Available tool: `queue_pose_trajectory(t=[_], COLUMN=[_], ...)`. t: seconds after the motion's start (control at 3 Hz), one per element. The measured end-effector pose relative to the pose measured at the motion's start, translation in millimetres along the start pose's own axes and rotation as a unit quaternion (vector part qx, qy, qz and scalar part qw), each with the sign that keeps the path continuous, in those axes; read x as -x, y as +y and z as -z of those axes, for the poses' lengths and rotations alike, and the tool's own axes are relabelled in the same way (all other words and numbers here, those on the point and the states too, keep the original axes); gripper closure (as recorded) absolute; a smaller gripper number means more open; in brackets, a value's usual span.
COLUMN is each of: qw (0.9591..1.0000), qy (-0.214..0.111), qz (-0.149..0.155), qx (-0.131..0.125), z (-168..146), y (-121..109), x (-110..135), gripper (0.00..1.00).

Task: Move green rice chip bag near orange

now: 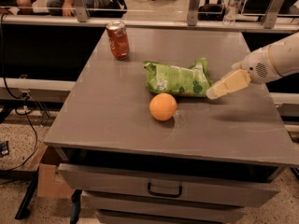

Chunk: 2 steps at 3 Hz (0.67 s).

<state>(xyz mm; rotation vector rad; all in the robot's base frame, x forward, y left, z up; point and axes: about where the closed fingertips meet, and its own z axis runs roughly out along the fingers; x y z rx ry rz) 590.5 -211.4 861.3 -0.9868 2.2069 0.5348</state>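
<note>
The green rice chip bag (176, 79) lies on the grey table (117, 120), long side left to right. The orange (163, 107) sits just in front of the bag's left half, a small gap or light contact between them. My gripper (211, 94) comes in from the right on a white arm and hangs low over the table, its tip at the bag's right end. I cannot tell whether it touches the bag, but it does not hold it.
A red soda can (117, 40) stands upright at the table's back left. A railing with a water bottle (233, 4) runs behind the table. Drawers (164, 189) are below the front edge. A cardboard box (49, 180) and cables lie on the floor at left.
</note>
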Motion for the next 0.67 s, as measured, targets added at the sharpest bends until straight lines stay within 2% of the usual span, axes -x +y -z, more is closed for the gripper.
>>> queue_pose_trajectory(t=[0.33,0.67], qw=[0.9956,0.9733], qy=[-0.038,-0.073], qz=[-0.007,-0.034], qx=[-0.085,-0.215], z=[39.8,86.6], y=[-41.6,-93.9], x=[4.0,6.4], gripper=[0.0,0.0])
